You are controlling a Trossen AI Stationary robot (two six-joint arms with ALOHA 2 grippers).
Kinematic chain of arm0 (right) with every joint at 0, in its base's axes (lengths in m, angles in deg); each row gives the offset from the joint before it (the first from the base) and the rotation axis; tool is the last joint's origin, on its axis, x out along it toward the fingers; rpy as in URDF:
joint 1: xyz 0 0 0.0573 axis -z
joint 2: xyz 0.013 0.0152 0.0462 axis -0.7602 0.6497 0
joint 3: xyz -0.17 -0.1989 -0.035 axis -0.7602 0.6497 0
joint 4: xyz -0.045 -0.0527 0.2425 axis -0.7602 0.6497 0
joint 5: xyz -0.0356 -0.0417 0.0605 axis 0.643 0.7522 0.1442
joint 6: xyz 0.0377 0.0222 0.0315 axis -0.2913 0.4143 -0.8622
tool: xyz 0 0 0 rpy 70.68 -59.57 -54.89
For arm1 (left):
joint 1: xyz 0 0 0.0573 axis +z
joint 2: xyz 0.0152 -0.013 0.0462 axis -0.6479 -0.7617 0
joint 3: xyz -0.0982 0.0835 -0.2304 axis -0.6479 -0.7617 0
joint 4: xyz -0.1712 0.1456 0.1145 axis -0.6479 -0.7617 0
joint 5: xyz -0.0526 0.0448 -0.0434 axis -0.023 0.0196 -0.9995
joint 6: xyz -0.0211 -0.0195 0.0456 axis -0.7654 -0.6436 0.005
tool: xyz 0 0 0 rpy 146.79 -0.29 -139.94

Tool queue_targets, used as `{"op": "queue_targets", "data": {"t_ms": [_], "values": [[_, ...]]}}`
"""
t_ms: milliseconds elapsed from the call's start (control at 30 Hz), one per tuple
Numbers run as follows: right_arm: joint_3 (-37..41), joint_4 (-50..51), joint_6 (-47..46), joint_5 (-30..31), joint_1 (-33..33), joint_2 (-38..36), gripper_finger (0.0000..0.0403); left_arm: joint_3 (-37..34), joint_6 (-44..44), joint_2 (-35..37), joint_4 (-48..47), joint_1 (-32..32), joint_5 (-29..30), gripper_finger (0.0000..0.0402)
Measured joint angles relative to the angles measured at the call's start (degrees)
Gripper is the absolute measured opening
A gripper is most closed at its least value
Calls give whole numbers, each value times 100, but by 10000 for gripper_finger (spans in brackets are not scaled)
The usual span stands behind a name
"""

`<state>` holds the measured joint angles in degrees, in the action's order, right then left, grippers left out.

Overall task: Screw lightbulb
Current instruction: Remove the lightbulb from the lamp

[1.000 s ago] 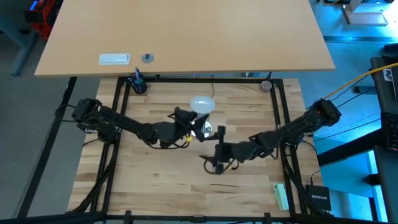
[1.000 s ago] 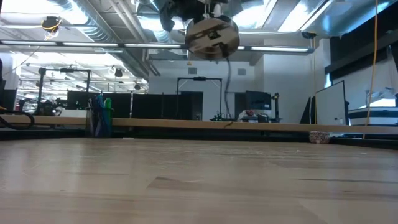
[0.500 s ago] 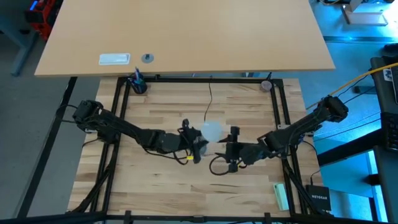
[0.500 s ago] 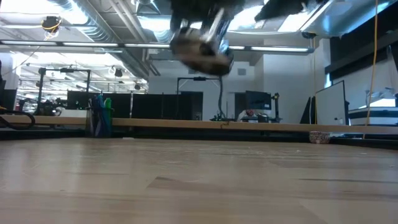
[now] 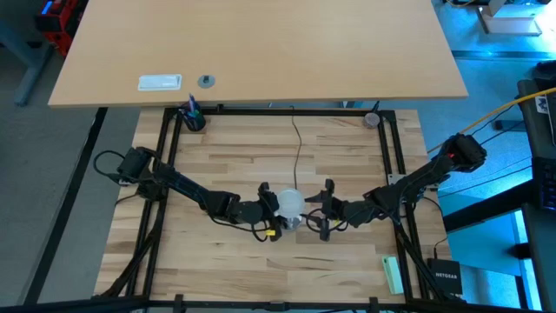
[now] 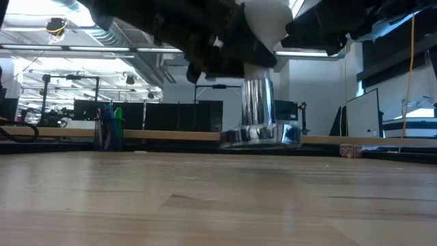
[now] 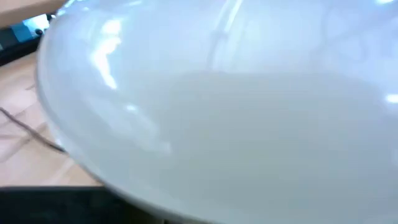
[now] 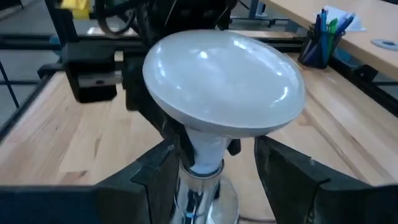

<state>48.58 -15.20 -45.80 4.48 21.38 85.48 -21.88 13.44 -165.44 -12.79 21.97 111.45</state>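
We see a frosted white lightbulb, dome up, long axis vertical, in silver metal socket. Right pincer released around its neck; left pincer state: can't tell.

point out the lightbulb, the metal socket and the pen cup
lightbulb (image 8: 224, 78), right wrist view, on the frosted dome
socket (image 6: 258, 102), low view, on the shiny upright tube
pen cup (image 5: 192, 117), high view, on its top at the table's far left corner
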Motion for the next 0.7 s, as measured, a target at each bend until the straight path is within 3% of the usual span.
{"op": "queue_targets", "data": {"t_ms": [333,500,700], "values": [[0,268,60,-34,120,13,206,2,100,-42,-166,35,-110,179],[0,388,-17,-44,112,17,207,4,-389,22,-1054,57,-303,214],[-2,668,-32,-367,111,-83,207,11,-900,640,-2443,-84,-461,261]]}}
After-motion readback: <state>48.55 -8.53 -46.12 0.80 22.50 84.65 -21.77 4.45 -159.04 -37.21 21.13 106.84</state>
